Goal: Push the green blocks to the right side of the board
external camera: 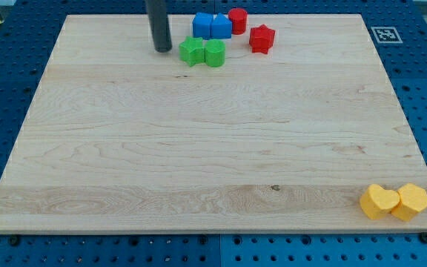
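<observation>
Two green blocks lie side by side near the view's top centre: a green star-shaped block (192, 51) and, touching its right side, a green rounded block (215, 53). My tip (162, 49) stands on the board just left of the green star, a small gap apart. Above the green blocks sit two blue blocks (203, 25) (221, 27), touching each other. A red cylinder (237, 21) is to their right and a red star-shaped block (262, 38) lies below it, right of the green pair.
Two yellow blocks, a heart shape (379, 201) and a hexagon shape (411, 202), sit touching at the wooden board's (199, 148) bottom right corner. A printed marker tag (382, 33) is at the top right corner. Blue pegboard surrounds the board.
</observation>
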`<control>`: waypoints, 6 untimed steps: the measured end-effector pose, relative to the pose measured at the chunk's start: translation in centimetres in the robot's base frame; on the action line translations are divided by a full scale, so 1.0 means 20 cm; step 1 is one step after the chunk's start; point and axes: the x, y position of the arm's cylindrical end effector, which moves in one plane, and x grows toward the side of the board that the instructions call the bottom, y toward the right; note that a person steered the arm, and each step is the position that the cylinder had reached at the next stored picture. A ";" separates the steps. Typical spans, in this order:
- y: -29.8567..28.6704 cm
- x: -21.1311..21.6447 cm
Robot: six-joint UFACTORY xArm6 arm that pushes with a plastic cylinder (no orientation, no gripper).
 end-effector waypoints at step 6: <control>1.00 0.51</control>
